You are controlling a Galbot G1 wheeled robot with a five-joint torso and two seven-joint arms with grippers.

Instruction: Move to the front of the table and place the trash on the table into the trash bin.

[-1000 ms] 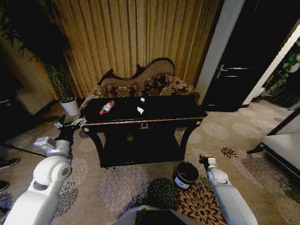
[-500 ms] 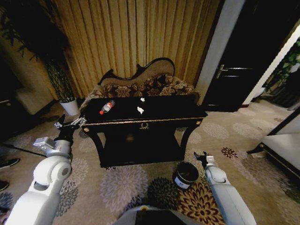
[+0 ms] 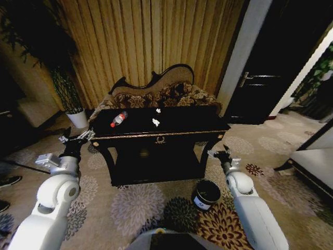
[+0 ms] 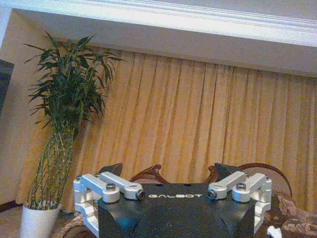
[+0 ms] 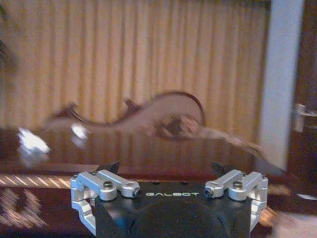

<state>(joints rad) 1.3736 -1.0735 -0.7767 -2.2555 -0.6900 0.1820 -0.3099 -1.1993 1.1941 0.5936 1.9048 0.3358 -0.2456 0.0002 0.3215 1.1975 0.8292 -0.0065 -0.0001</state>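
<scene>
The robot stands in front of the counter (image 3: 171, 126), a wide glossy black piece with a gold-trimmed edge and a lower shelf, so the approach looks done and the picking up looks not yet begun. Behind the counter a brown floral sofa (image 3: 161, 96) sits against gold curtains (image 3: 151, 41), with a tall plant in a white pot (image 3: 78, 119) off to the left, a dark door (image 3: 260, 83) to the right, and a flower-patterned carpet (image 3: 140, 203) underfoot.

The trash bin (image 3: 206, 195) stands on the carpet just in front of the counter's right leg, beside the right arm.

The left gripper (image 3: 77, 139) is raised beside the counter's left end, jaws spread apart and holding nothing. The right gripper (image 3: 220, 154) is lifted near the counter's right front leg, above the bin, jaws likewise released and empty.

The trash lies on the counter's top: the bottle (image 3: 118, 119) on its side toward the left, two paper scraps (image 3: 155, 122) near the middle. The left gripper is nearer the bottle; my guess is the next move calls for reaching over the edge and closing on it.
</scene>
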